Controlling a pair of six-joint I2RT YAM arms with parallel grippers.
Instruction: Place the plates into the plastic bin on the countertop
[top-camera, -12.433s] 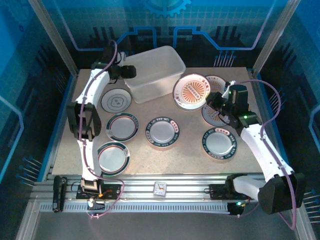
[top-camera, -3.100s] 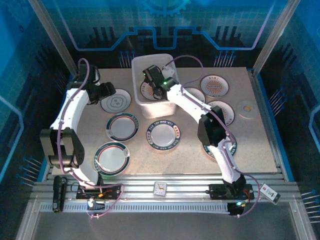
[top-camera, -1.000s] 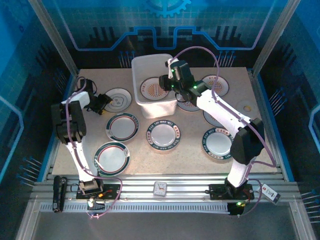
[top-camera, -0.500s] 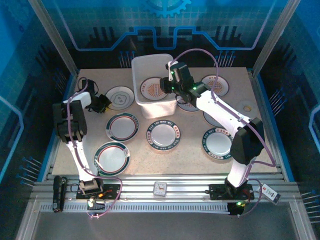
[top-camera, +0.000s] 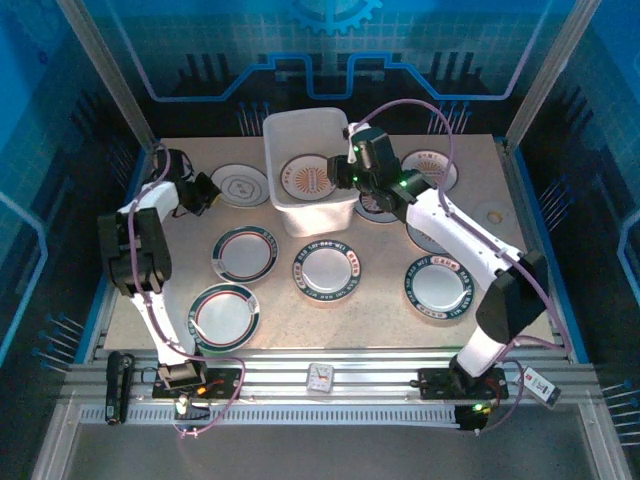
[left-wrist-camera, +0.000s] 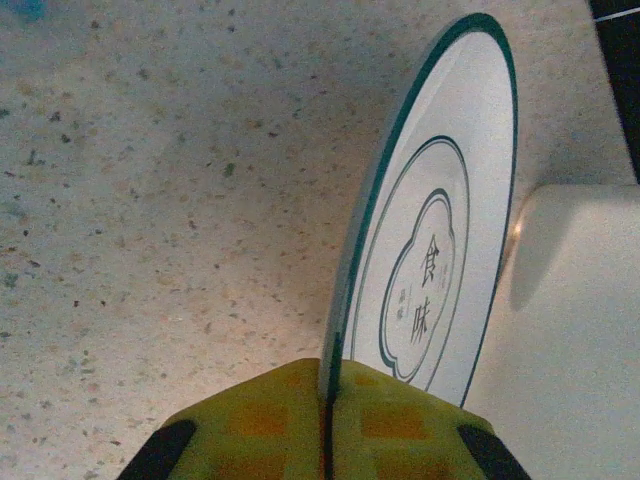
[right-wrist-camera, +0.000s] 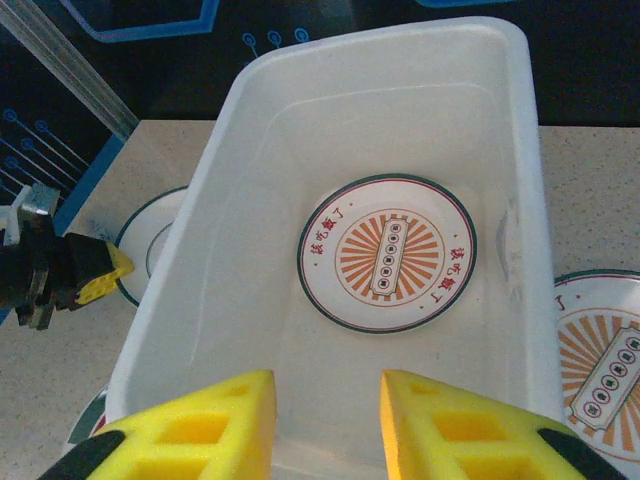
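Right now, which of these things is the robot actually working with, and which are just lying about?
Job: bin; sunburst plate inside it; grey plate in the left hand; loose plates on the table.
Lying about: small white square on the front rail; pale disc by the right edge.

Plates, nine counted in all.

- Sunburst plates: four. Two sit partly under an arm, and the last one's pattern is hard to read.
- Dark-rimmed plates with pale centres: four.
- Grey-motif plate, white: one.

Other items.

- Plastic bin: one.
- Worktop: one.
- Arms: two, each with one hand. That gives left hand and right hand, two hands in total.
- Small pale disc: one.
- Small square white item on the front rail: one.
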